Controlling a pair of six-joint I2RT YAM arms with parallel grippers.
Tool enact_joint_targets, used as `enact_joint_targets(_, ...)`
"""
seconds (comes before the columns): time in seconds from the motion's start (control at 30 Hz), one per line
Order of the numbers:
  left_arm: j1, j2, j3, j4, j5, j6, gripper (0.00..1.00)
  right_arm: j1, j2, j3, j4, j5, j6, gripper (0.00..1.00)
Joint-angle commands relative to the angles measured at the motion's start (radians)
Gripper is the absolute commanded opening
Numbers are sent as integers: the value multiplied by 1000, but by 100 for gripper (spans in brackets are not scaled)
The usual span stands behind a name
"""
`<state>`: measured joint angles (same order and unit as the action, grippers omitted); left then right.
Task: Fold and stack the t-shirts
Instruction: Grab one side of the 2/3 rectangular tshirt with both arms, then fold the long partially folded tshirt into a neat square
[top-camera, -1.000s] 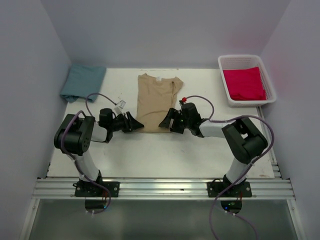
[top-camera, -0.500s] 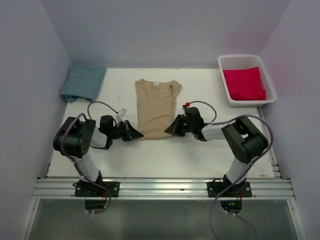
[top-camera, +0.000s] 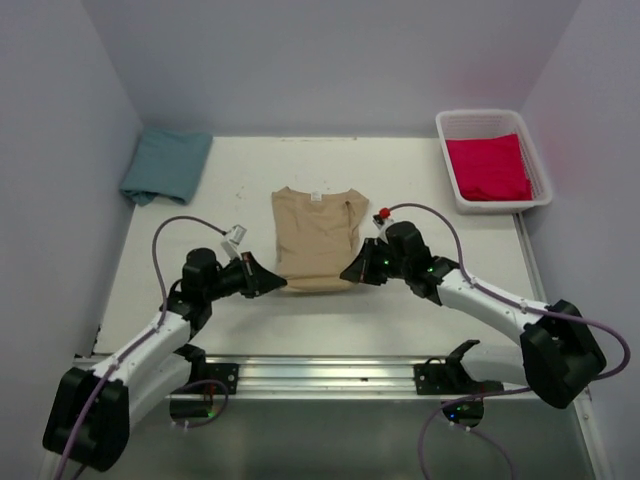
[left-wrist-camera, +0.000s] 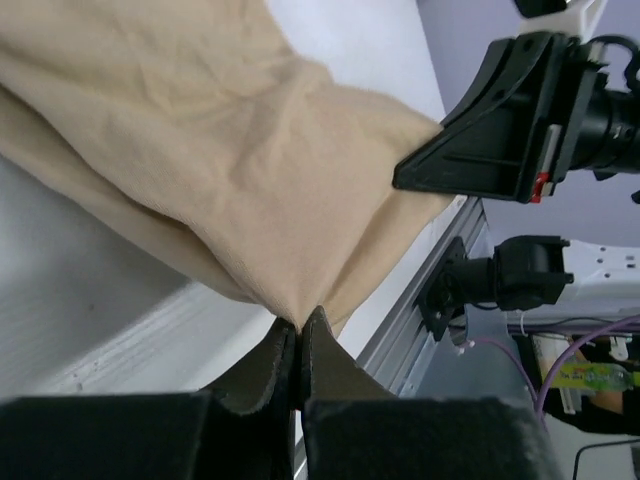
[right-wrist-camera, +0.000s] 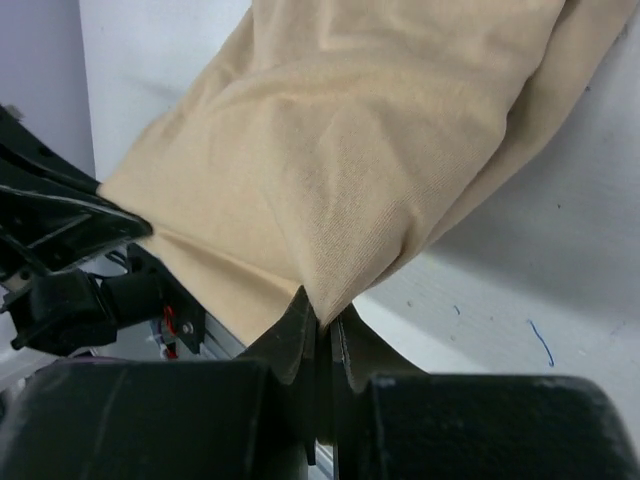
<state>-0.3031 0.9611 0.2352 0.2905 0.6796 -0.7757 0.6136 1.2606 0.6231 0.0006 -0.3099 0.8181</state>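
A tan t-shirt (top-camera: 315, 238) lies at the table's middle, collar away from me. My left gripper (top-camera: 283, 284) is shut on its near left corner; the left wrist view shows tan cloth (left-wrist-camera: 250, 180) pinched between the dark fingertips (left-wrist-camera: 318, 345). My right gripper (top-camera: 345, 274) is shut on the near right corner, where the same tan cloth (right-wrist-camera: 340, 170) runs into its fingertips (right-wrist-camera: 295, 325). A teal-blue t-shirt (top-camera: 165, 165) lies folded at the far left corner. A bright red-pink t-shirt (top-camera: 488, 167) lies in the basket.
The white slatted basket (top-camera: 540, 165) stands at the far right of the table. Grey walls close in the left, back and right. An aluminium rail (top-camera: 320, 378) with both arm bases runs along the near edge.
Both grippers closed on the tan shirt's near corners and pulled toward me. The shirt slid nearer, and both arms now hold its near edge raised above the table.
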Motion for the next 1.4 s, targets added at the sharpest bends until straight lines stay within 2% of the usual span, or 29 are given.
enact_joint_targets(0.0, 2, -139, 55, -209, -124, -37, 0, -2, -61, 70, -160, 98, -74, 0)
enact_joint_targets(0.07, 1, -136, 107, -234, -185, -22, 0, -2, -46, 110, -183, 130, -108, 0)
enact_joint_targets(0.17, 4, -15, 182, -189, -203, 33, 0, -2, 22, 213, -224, 182, -160, 0)
enact_joint_targets(0.3, 5, 232, 282, -87, -216, 102, 0, -6, 144, 345, -234, 267, -218, 0)
enact_joint_targets(0.47, 54, 447, 462, -10, -192, 138, 0, -34, 330, 529, -264, 334, -280, 0)
enact_joint_targets(0.6, 85, 606, 576, 13, -176, 130, 0, -70, 463, 673, -287, 338, -313, 0)
enact_joint_targets(1.07, 136, 925, 900, 16, -144, 95, 0, -207, 850, 1052, -332, 262, -324, 0)
enact_joint_targets(1.27, 177, 1154, 1137, 51, -137, 46, 0, -253, 1020, 1314, -323, 246, -303, 0)
enact_joint_targets(1.33, 200, 1208, 1223, 137, -227, -9, 0, -275, 1103, 1472, -292, 264, -275, 2)
enact_joint_targets(1.37, 211, 1234, 1249, 171, -288, -29, 28, -282, 1216, 1539, -242, 262, -258, 22)
